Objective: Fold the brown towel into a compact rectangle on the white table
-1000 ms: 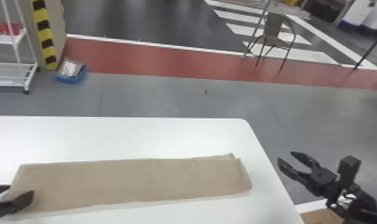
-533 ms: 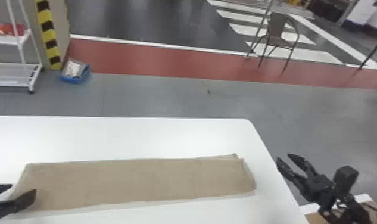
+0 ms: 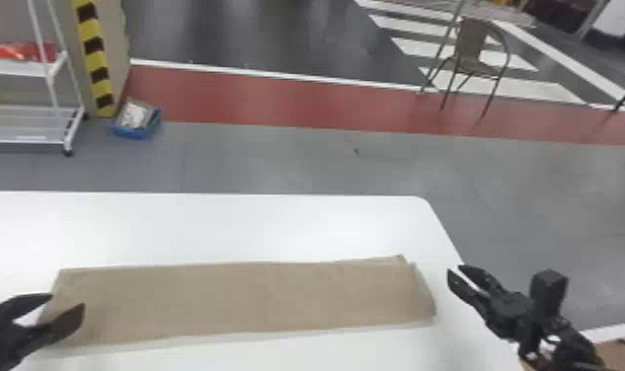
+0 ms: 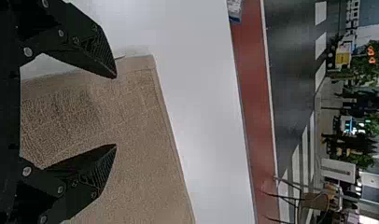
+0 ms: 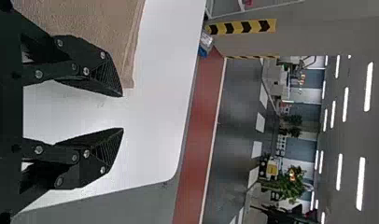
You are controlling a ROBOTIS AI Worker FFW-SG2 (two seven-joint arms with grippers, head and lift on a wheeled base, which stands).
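- Brown towel [image 3: 247, 301] laid flat on white table [image 3: 227, 227], already in a long strip; long axis is run left to right, between both grippers.
- Left end is overlapped by left gripper [image 3: 67, 301] in head view; contact can't be told. Fingers parted wide, nothing held.
- Right gripper [image 3: 454, 269] is placed just beyond right end, off to its right; gap narrower than the left's but clear, nothing held.
- Left is judged nearer to its end, so first grasp probably best made there; strip likely to be shortened by an end being carried inward along the long axis.
- Slight layer offset seen at right end; might be worsened if only the top layer is pinched.
- Blue tray [image 3: 136, 132] on floor, pale packets [image 3: 134, 114] held in it; red item [image 3: 24, 51] kept on rack [image 3: 15, 66].
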